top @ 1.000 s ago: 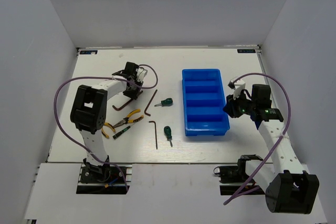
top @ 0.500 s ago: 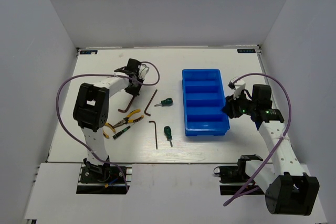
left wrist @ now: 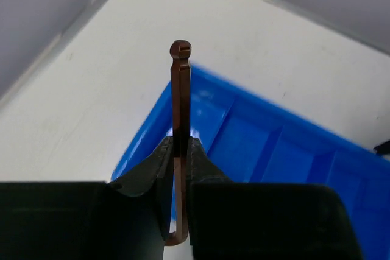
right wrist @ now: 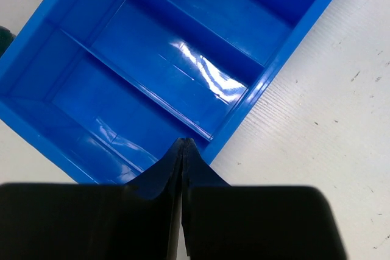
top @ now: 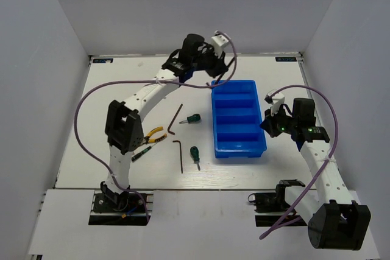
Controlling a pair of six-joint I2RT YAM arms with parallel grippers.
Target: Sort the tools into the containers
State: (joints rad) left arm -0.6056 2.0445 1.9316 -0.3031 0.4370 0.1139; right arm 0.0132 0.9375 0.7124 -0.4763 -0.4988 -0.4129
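Note:
My left gripper (top: 211,71) is shut on a thin brown hex key (left wrist: 180,98), held upright above the far-left corner of the blue tray (top: 233,82). In the left wrist view the key's long arm points over the tray's rim (left wrist: 152,129) and its bend hangs free below the jaws (left wrist: 178,145). My right gripper (top: 269,124) is shut and empty at the tray's right rim (right wrist: 277,65). Two hex keys (top: 175,118) (top: 180,155), two green screwdrivers (top: 193,117) (top: 195,154), the yellow pliers (top: 152,137) and a slim dark-green tool (top: 139,153) lie left of the tray.
White walls close the table on three sides, and the far wall is just behind my left gripper. The left arm's purple cable (top: 97,92) loops over the left half of the table. The tray's four compartments hold nothing.
My left gripper has lifted a hex key from the left side of the table and swung it far right, to above the tray's far-left corner. The right arm has not moved.

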